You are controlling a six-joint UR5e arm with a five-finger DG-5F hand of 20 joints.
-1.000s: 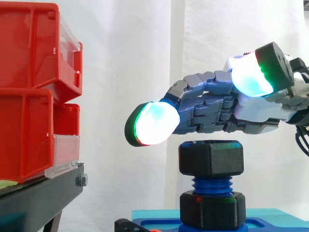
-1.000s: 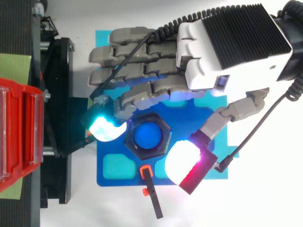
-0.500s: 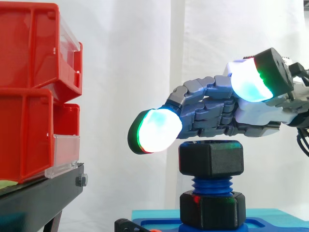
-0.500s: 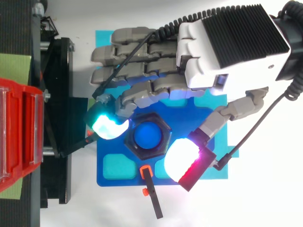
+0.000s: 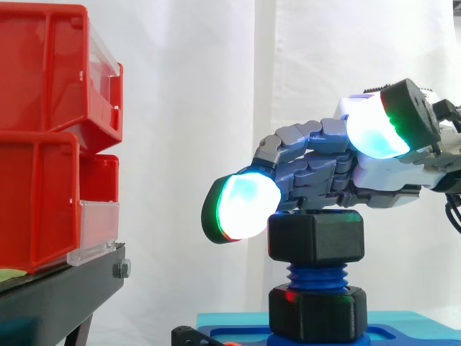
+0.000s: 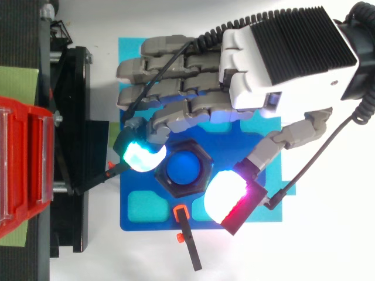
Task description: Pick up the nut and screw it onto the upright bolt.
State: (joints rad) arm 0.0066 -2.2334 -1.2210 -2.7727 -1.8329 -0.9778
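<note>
1. Far left, the red bins [image 5: 43, 144] are stacked on the black stand [image 5: 57, 288], well apart from the job. Nothing there looks needed for this step.
2. One glowing fingertip [image 5: 245, 207] is parked just beside the upper left edge of the nut [image 5: 315, 238]. Whether it's touching or a hair off can't be told. It's probably put there so a flat can be nudged round.
3. The nut is already sat on the top threads of the blue bolt [image 5: 315, 275]. Bare thread is left showing below it, down to a second black nut [image 5: 315, 313] at the foot on the blue base plate [image 6: 140, 219]. So picking up looks done, and screwing down is what's left.
4. The bolt's long axis is pointed straight up. The nut is held level on it, bore lined up: from above, the blue bolt end is seen centred in the hole.
5. The hand [image 6: 275, 64] is laid flat over the nut, fingers loosely bent. The thumb pad [image 5: 376, 130] is lifted well clear above, so nothing is gripped.
</note>
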